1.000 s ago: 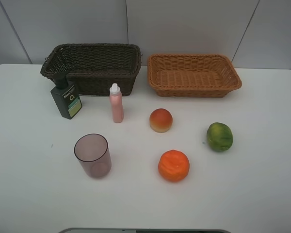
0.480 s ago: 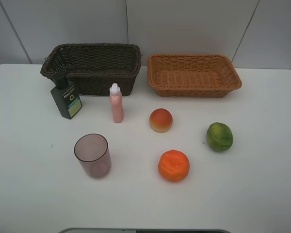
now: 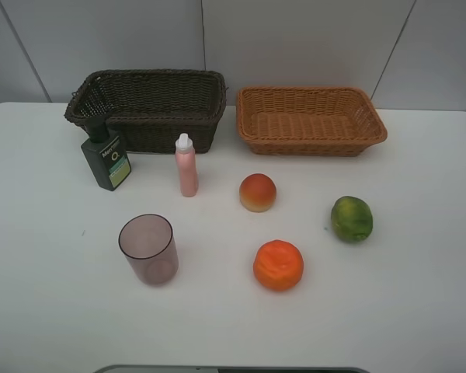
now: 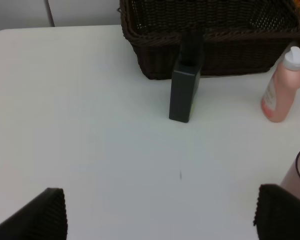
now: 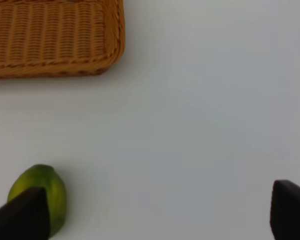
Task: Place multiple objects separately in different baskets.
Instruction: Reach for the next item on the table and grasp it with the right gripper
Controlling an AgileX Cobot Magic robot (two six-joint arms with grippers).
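objects all stand loose on the white desk (image 3: pixel 419 295), none in a basket yet: dark green pump bottle (image 3: pixel 106 162), pink bottle (image 3: pixel 186 165) and mauve cup (image 3: pixel 148 249) before the dark brown basket (image 3: pixel 167 134); peach-like fruit (image 3: pixel 258 192), orange (image 3: pixel 278 265) and green fruit (image 3: pixel 351 218) nearer the tan basket (image 3: pixel 311 145). left gripper (image 4: pixel 162 220) is spread wide and empty, pump bottle upright straight ahead. right gripper (image 5: pixel 155 215), also spread and empty, has the green fruit by one finger, so the right arm seems nearer it.

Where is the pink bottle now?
In the high view the pink bottle stands upright left of centre, before the right end of the dark basket, between the green bottle and the peach.
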